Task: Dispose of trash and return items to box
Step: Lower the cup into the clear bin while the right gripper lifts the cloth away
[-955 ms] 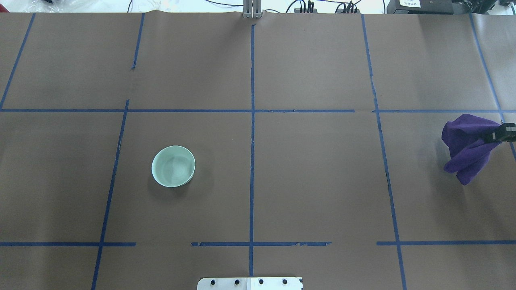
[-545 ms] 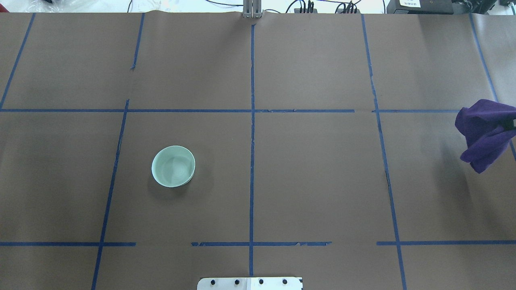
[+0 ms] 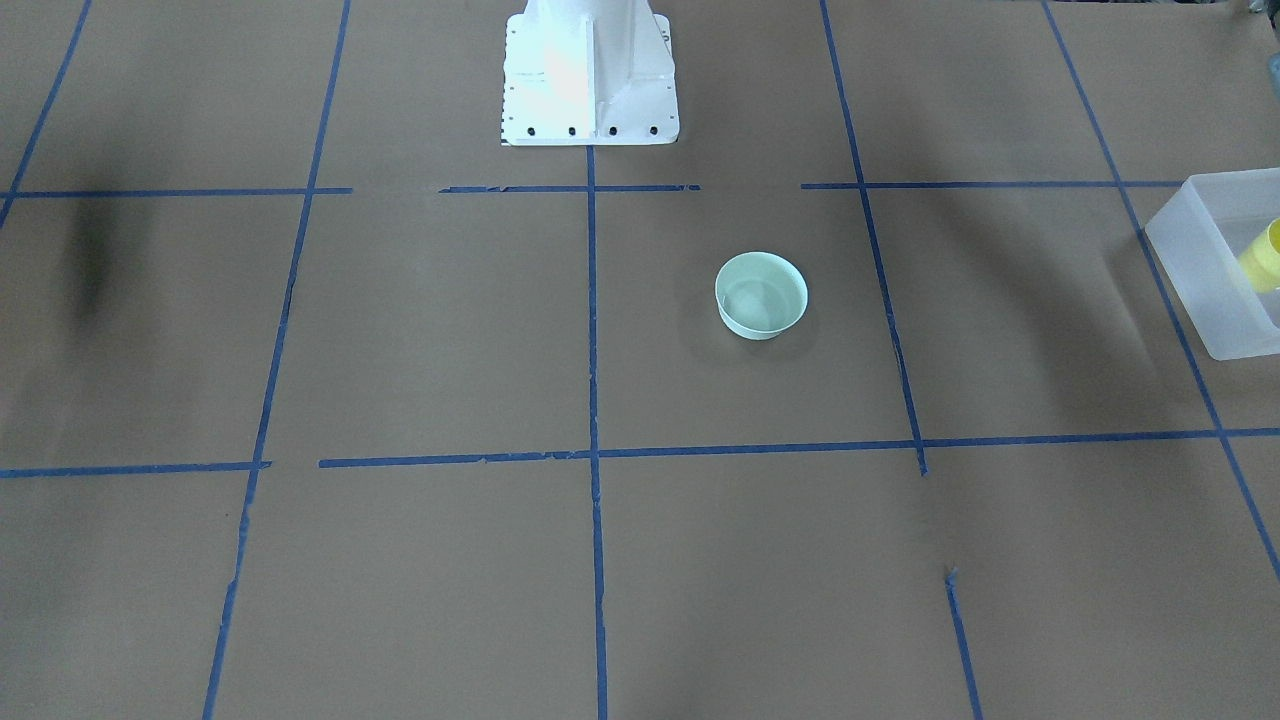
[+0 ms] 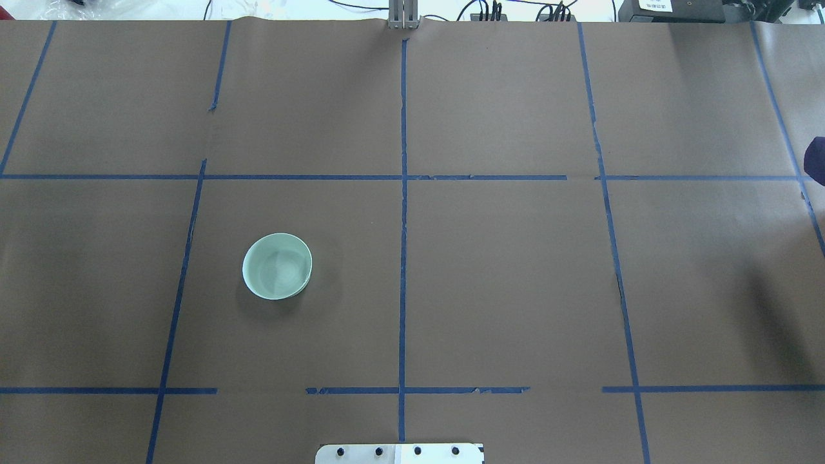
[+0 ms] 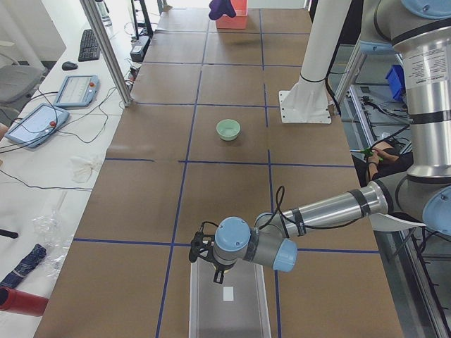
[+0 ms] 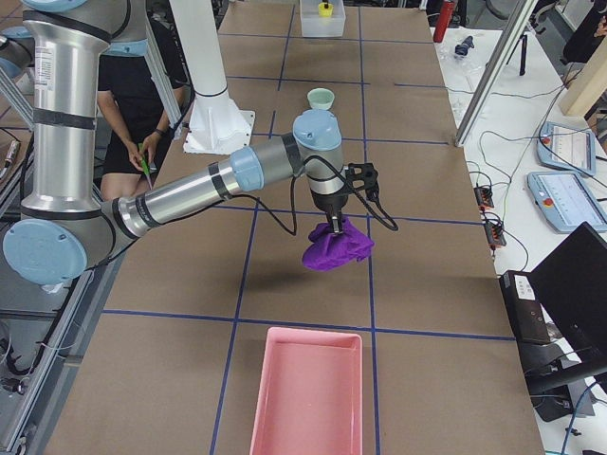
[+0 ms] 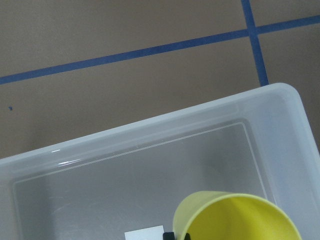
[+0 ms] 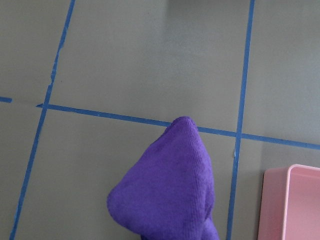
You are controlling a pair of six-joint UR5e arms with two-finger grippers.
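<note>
The pale mint-green bowl (image 4: 277, 265) stands upright left of the table's middle; it also shows in the front view (image 3: 761, 293). The translucent box (image 3: 1200, 290) sits at the table's left end. My left gripper (image 5: 217, 277) hangs over the box (image 7: 150, 135) and is shut on the yellow cup (image 7: 235, 217), seen at the front view's right edge (image 3: 1262, 255). My right gripper (image 6: 338, 226) is shut on a purple cloth (image 6: 337, 246), held above the table; the cloth (image 8: 170, 185) hangs in the right wrist view. Only a sliver of cloth (image 4: 817, 151) shows overhead.
A pink tray (image 6: 308, 389) lies at the table's right end, just beyond the cloth; its corner shows in the right wrist view (image 8: 300, 200). The white robot pedestal (image 3: 588, 70) stands at the near middle edge. Blue tape lines cross the brown table.
My right gripper has carried the purple cloth to the right, almost out of the overhead view. The bowl has not moved.
</note>
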